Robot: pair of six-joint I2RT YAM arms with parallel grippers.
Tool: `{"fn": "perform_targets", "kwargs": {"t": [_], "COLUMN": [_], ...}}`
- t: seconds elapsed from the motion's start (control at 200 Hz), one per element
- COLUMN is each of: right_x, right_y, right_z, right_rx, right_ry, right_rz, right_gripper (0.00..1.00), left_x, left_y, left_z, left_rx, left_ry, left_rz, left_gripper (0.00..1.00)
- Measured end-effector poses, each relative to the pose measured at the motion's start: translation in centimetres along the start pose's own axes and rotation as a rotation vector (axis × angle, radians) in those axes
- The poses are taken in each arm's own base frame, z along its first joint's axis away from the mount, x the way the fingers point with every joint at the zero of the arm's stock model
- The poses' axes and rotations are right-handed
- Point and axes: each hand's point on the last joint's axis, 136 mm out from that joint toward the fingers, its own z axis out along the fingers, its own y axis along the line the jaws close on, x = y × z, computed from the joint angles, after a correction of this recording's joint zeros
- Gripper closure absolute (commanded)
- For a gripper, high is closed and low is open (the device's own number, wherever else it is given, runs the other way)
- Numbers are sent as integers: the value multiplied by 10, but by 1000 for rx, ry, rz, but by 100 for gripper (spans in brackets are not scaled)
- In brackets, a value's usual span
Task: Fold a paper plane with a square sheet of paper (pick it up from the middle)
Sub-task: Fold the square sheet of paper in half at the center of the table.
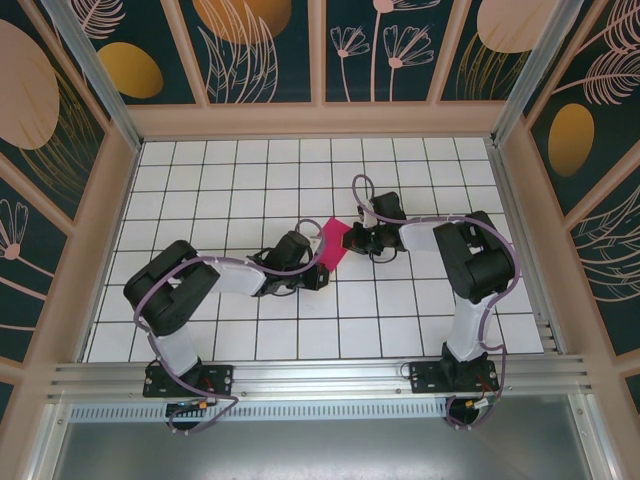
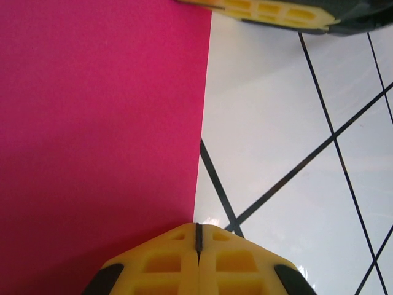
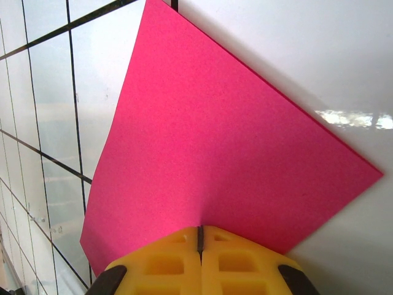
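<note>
Magenta-pink, the square sheet of paper (image 1: 333, 243) sits near the middle of the white gridded tabletop (image 1: 240, 330), between both grippers in the overhead view. The left wrist camera shows the left gripper (image 2: 198, 230) closed, its tips at the sheet's straight edge; whether it pinches paper I cannot tell. The right wrist camera shows the right gripper (image 3: 200, 232) clamped on the sheet's near edge, with a shadow under the paper's far side. Open tiles stretch toward every tabletop edge.

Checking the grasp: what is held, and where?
The square sheet of paper, pinched at its edge by the right end effector; for the left end effector, unclear.
</note>
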Motion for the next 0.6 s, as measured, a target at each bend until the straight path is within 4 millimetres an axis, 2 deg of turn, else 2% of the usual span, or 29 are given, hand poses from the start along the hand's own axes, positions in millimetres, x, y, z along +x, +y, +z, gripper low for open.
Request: {"fn": "perform_targets", "kwargs": {"t": [0.185,0.44,0.6], "right_x": [0,0,-1], "right_y": [0,0,1], "right_z": [0,0,-1], "right_rx": [0,0,8], "right_ry": [0,0,8], "right_rz": [0,0,-2], "right_gripper": [100,100,100], "left_x": [9,10,16], "left_y": [0,1,7], "left_z": [-6,-6,-18], "left_rx": [2,-9,-65], "left_ry": [31,41,73], "left_rz": [0,13,26], "left_gripper": [100,100,100]}}
